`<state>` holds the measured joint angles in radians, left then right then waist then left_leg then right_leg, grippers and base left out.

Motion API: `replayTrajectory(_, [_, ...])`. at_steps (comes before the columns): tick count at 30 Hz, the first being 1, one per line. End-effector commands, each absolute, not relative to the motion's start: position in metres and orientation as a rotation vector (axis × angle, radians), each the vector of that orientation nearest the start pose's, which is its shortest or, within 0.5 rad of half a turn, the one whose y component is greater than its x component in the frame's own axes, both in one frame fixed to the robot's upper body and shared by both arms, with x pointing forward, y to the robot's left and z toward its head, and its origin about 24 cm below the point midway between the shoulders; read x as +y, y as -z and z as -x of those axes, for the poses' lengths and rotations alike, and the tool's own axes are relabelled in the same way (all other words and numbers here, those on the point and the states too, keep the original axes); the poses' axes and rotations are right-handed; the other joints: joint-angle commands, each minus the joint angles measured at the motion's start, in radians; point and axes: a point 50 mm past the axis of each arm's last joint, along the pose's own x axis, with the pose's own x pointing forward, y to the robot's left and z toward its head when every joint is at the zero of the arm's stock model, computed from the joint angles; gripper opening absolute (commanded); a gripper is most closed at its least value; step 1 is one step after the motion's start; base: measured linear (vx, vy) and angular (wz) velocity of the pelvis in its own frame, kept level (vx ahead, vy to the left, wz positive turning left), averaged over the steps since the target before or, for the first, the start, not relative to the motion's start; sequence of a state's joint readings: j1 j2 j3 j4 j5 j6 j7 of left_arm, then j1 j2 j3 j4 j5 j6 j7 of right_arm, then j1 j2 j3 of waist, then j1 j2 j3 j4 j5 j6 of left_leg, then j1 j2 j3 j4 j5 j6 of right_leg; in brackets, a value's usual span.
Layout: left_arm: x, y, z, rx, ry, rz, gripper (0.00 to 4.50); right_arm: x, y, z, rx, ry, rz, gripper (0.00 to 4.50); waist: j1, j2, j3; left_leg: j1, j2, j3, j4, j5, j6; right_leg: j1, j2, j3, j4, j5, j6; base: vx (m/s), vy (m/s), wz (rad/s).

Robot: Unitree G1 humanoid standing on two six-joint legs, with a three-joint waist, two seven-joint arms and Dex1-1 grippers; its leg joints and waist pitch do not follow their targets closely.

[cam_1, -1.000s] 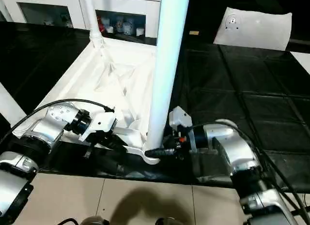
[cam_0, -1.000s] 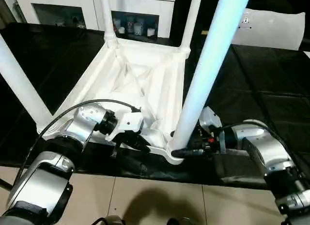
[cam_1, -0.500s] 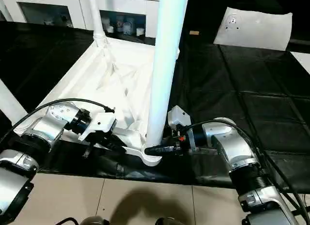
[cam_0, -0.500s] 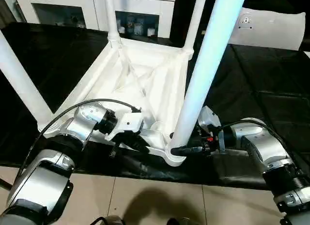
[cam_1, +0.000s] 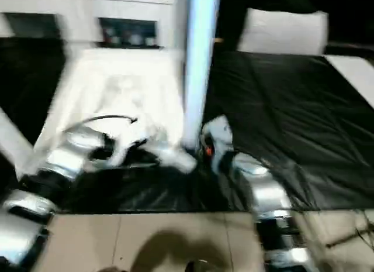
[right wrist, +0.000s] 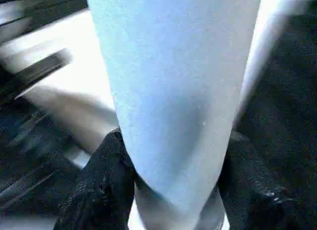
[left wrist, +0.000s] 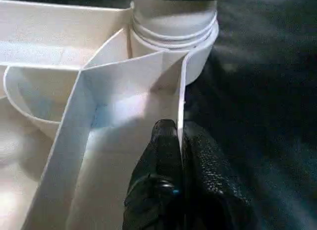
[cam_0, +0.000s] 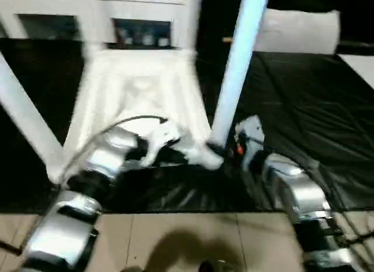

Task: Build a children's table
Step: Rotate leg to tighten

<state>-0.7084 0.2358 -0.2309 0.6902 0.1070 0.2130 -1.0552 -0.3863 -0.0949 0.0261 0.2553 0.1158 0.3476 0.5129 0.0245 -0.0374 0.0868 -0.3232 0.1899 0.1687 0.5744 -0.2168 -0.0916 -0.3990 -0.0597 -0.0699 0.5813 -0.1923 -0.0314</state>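
Your tabletop (cam_0: 143, 85) is lying upside down on the black mat (cam_0: 304, 96), ribs up, with legs standing up out of its corner sockets and the white cabinet (cam_0: 93, 14) behind it. The near-right leg (cam_0: 236, 73) is the one your right tool (right wrist: 173, 190) has its two fingers (right wrist: 99, 185) clamped around, just above the socket. Your left tool (left wrist: 179, 156) is pinched tight on the thin side wall (left wrist: 181, 99) of the tabletop right by that same corner.
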Motion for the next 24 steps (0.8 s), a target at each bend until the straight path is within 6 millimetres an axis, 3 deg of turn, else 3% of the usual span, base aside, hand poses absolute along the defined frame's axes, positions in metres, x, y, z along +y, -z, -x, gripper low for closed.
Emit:
replayTrajectory(1, [0.057,-0.072,-0.340,0.345,1.164,-0.279,0.00,-0.055,-0.039,-0.301,0.352,-0.726,-0.114,1.96,-0.004,0.006,-0.035,-0.008,0.034,-0.024,-0.084,-0.256,0.024,0.034,-0.085,0.045,-0.106,-0.565,-0.080,0.000,0.000,0.00])
replayTrajectory(3, [0.044,-0.075,-0.343,0.331,1.091,-0.279,0.00,-0.041,-0.045,-0.306,0.342,-0.621,-0.128,1.96,-0.007,0.007,-0.034,0.000,0.033,-0.020,-0.083,-0.276,0.026,0.022,-0.083,0.049,-0.108,-0.556,-0.094,0.000,0.000,0.00])
replayTrajectory(6, [0.036,-0.077,-0.342,0.321,1.085,-0.317,0.00,-0.032,-0.051,-0.309,0.329,-0.593,-0.178,1.96,-0.009,0.008,-0.038,-0.005,0.034,-0.020,-0.085,-0.255,0.034,0.028,-0.084,0.056,-0.103,-0.503,-0.099,0.000,0.000,0.00])
replayTrajectory(8, [0.038,-0.074,-0.339,0.342,1.108,-0.376,0.00,-0.033,-0.058,-0.312,0.286,-0.578,-0.172,2.52,-0.010,0.012,-0.042,-0.008,0.037,-0.016,-0.085,-0.235,0.041,0.030,-0.082,0.061,-0.093,-0.404,-0.124,0.000,0.000,0.00])
replayTrajectory(11, [0.043,-0.071,-0.337,0.353,1.134,-0.393,0.00,-0.040,-0.061,-0.313,0.266,-0.566,-0.192,2.76,-0.009,0.013,-0.048,-0.013,0.038,-0.011,-0.081,-0.173,0.056,0.037,-0.082,0.064,-0.078,-0.269,-0.171,0.000,0.000,0.00])
replayTrajectory(14, [0.057,-0.066,-0.333,0.365,1.194,-0.415,0.00,-0.057,-0.064,-0.312,0.215,-0.561,-0.167,3.16,-0.006,0.011,-0.054,-0.018,0.034,-0.007,-0.076,-0.143,0.073,0.044,-0.085,0.064,-0.077,-0.256,-0.179,0.000,0.000,0.00])
replayTrajectory(19, [0.078,-0.061,-0.327,0.385,1.278,-0.436,0.00,-0.085,-0.068,-0.308,0.157,-0.613,-0.130,3.53,-0.003,0.011,-0.064,-0.024,0.035,-0.004,-0.068,-0.019,0.112,0.058,-0.081,0.062,-0.050,-0.037,-0.234,0.000,0.000,0.00])
replayTrajectory(20, [0.089,-0.060,-0.322,0.372,1.348,-0.440,0.00,-0.101,-0.070,-0.305,0.153,-0.660,-0.105,3.68,-0.003,0.011,-0.064,-0.023,0.035,-0.003,-0.067,-0.019,0.118,0.058,-0.080,0.062,-0.051,-0.029,-0.239,0.000,0.000,0.00])
replayTrajectory(24, [0.107,-0.059,-0.317,0.384,1.442,-0.489,0.00,-0.124,-0.076,-0.299,0.144,-0.782,-0.035,4.01,0.006,0.013,-0.061,-0.018,0.040,-0.002,-0.067,-0.041,0.135,0.055,-0.080,0.061,-0.052,-0.057,-0.243,0.000,0.000,0.00])
